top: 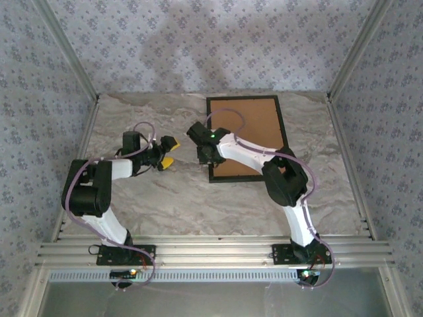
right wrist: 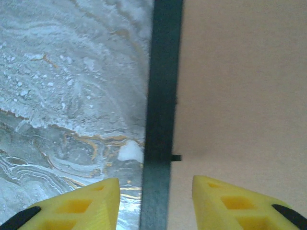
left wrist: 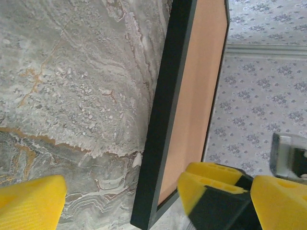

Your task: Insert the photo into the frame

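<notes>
The black frame [top: 244, 98] lies flat at the back right of the table, with a plain brown backing board [top: 254, 129] filling it. The photo is out of view. My right gripper [top: 205, 158] hangs over the near part of the frame's left edge [right wrist: 163, 72]. It is open, with one yellow finger over the marble and the other over the board [right wrist: 240, 86], and a gap shows on each side of the edge. My left gripper [top: 169, 151] stands wide open just left of the frame, holding nothing. From it I see the frame's near corner [left wrist: 144, 211] and the right gripper's fingers [left wrist: 192, 191].
The marble-patterned table [top: 145, 198] stretches to the left and front of the frame. Patterned walls with metal rails [top: 347, 165] close in the sides and back. A small black tab [right wrist: 176, 157] sticks out of the frame's inner edge onto the board.
</notes>
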Tool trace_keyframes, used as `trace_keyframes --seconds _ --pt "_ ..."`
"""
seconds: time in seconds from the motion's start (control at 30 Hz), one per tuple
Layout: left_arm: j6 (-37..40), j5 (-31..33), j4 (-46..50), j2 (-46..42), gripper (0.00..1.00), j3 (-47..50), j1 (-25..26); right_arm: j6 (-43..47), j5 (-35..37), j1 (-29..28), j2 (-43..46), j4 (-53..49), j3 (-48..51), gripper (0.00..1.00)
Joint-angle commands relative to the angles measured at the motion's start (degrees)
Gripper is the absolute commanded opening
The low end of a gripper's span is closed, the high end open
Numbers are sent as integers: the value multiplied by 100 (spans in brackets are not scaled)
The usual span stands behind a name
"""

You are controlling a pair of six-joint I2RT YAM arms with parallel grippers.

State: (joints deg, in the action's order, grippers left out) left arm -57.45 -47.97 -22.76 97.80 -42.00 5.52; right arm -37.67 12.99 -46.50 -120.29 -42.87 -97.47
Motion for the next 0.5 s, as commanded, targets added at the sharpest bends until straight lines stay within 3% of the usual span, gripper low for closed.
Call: trace_keyframes --seconds 0.0,0.3,0.47 --pt "182 -30 -96 -113 99 137 -34 -377 287 -138 -280 -564 -209 41" --pt "119 -90 -256 -42 98 208 -25 -616 432 -266 -465 -715 -136 41" --pt "164 -75 -211 -42 98 218 -28 -721 296 -292 -742 -655 -35 30"
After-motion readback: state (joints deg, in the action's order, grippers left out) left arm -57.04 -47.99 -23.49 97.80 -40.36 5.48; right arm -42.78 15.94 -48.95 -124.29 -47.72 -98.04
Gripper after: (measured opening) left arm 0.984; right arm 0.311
